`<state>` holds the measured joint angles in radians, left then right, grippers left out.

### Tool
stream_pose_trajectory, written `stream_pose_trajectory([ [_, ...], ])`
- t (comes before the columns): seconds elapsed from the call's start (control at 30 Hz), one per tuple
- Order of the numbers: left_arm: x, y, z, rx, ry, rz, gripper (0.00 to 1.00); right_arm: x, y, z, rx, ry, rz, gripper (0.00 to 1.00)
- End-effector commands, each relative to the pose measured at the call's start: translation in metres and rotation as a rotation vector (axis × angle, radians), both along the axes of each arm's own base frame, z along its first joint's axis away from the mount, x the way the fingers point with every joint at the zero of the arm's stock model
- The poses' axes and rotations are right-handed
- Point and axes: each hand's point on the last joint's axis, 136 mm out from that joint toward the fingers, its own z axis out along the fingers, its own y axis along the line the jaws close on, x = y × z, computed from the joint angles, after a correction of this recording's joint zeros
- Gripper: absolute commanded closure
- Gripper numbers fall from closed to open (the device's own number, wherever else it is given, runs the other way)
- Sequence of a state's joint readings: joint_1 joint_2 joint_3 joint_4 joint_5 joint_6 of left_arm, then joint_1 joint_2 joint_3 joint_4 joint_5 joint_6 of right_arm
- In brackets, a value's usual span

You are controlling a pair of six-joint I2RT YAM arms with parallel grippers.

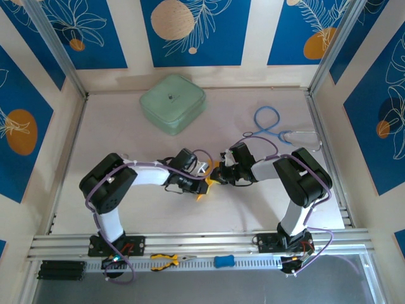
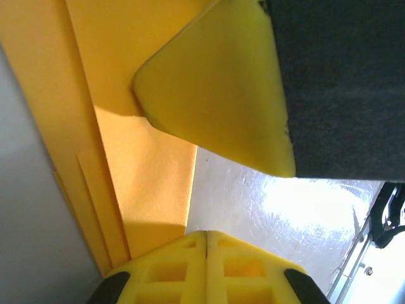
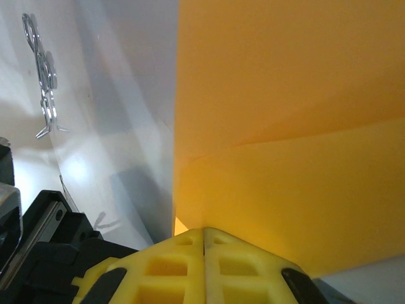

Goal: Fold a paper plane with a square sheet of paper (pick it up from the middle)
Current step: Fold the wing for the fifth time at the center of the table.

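Now pinched from both sides, mid-table

Thin matte orange-yellow sheet of paper [image 3: 285, 126], creased into overlapping flaps, clamped by left gripper [image 2: 207, 244] and right gripper [image 3: 204, 237], blocky yellow tips closed tight on it, over glossy pale table [image 1: 114, 133].

Overall light: we see the top view bright and even, lit from overhead, with clean colours.
Shadows: we note soft grey shadows under both arms on the table [image 1: 126, 145]. A hard-edged shadow falls across the folded orange-yellow paper [image 2: 149, 171] in the left wrist view, and its lower flap looks duller in the right wrist view.
Glare: we find a blown-out white patch on the table in the left wrist view.
Focus: we see the left gripper [image 2: 207, 235] and right gripper [image 3: 204, 232] soft, close to the lens.
Edges: we see the aluminium posts [image 1: 63, 60] lean outward.
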<state>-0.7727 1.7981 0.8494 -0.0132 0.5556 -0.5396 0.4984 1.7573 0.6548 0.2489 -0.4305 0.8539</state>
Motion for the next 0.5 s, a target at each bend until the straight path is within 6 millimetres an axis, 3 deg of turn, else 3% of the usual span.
stream_pose_trajectory([
  [0.0, -0.029, 0.036, -0.03, 0.151, 0.068, -0.015, 0.95, -0.011, -0.024, -0.041, -0.168, 0.071, -0.055, 0.92],
  [0.23, -0.04, 0.048, -0.023, 0.167, 0.067, -0.014, 0.95, -0.011, -0.025, -0.041, -0.169, 0.071, -0.055, 0.92],
  [0.47, -0.053, 0.067, -0.029, 0.223, 0.084, -0.008, 0.95, -0.012, -0.026, -0.041, -0.171, 0.072, -0.057, 0.92],
])
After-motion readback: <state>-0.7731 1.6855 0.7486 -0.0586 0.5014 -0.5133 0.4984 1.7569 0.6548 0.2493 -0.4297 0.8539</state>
